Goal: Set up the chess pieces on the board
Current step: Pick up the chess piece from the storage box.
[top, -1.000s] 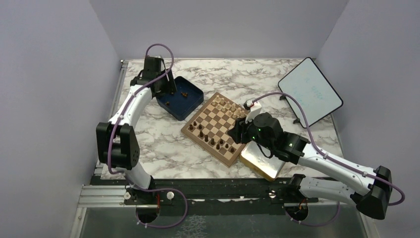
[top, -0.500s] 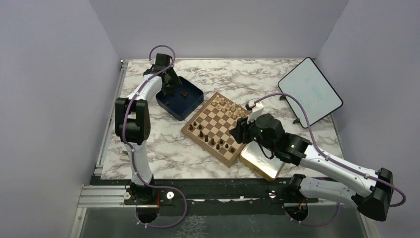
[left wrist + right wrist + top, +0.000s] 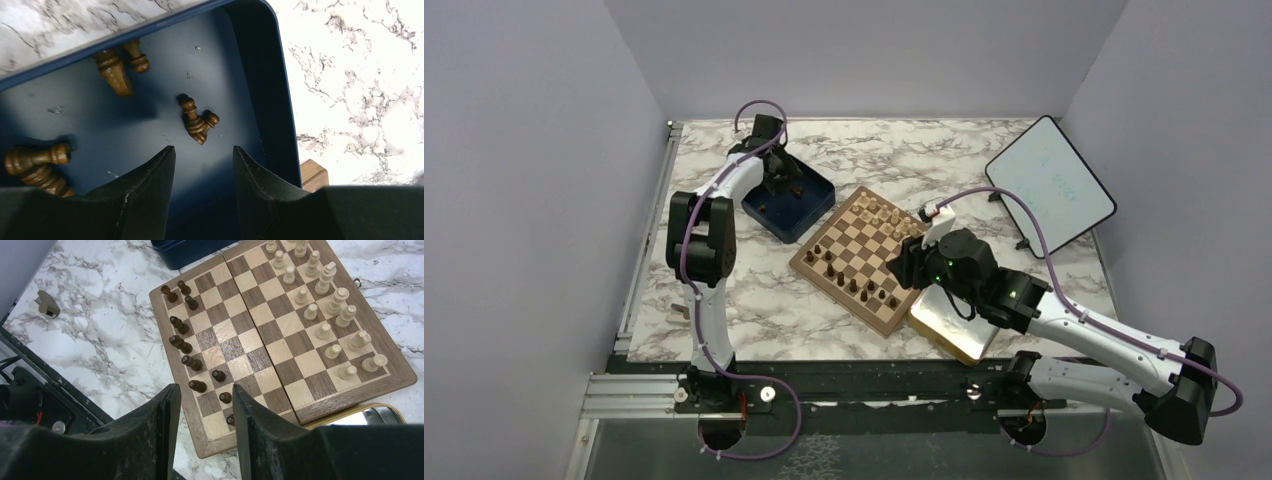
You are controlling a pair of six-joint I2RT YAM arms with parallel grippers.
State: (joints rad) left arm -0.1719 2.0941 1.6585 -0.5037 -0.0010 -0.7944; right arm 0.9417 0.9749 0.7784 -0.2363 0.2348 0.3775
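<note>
Top view: a square wooden chessboard [image 3: 864, 250] lies diagonally on the marble table [image 3: 754, 300]. A dark blue square box [image 3: 806, 212] sits just beside its far-left corner, and a gold-rimmed metal tray [image 3: 954, 335] lies against its near-right edge. The left gripper [image 3: 776, 185] is down in the box; the right gripper [image 3: 894, 270] is over the board's right side. Jaw gaps are unreadable here.

Left wrist: jaws partly apart, nothing between them. Two tiny dark brown wooden chessmen [image 3: 197, 122] lie crossed just ahead, with more toward the far wall and the left. The box wall is close on the right.

Right wrist: jaws partly apart, empty. Dark chessmen stand along the board's left side, pale beige wooden chessmen [image 3: 325, 330] along the opposite side, bare squares between.
</note>
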